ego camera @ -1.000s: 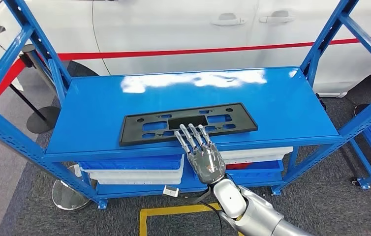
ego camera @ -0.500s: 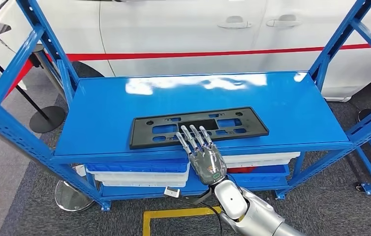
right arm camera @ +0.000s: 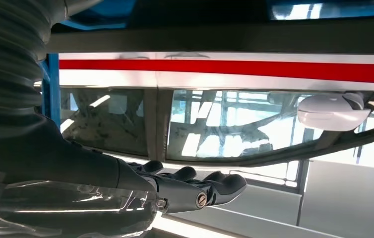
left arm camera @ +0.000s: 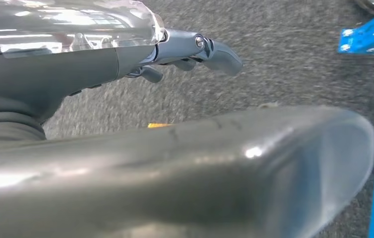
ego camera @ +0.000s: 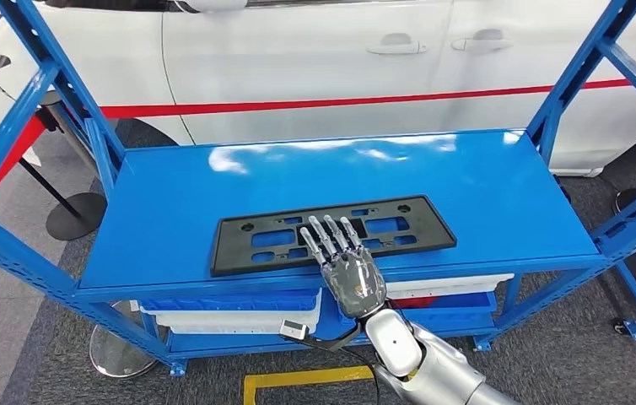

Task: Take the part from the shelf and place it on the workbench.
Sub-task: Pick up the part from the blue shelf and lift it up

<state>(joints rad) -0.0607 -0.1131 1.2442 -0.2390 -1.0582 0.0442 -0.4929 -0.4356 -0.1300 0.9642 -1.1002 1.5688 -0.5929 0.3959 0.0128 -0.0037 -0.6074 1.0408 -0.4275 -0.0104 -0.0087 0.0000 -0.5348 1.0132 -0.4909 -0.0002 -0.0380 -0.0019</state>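
we see black part (ego camera: 334, 233) lying flat on blue shelf (ego camera: 483, 190), toward its front edge. our right hand (ego camera: 344, 266) reaches over that edge, fingers (ego camera: 330, 237) straight and spread atop part, grasping nothing. left hand (left arm camera: 195, 49) hangs over grey carpet (left arm camera: 284, 54), fingers extended, empty. white car (ego camera: 315, 51) behind.
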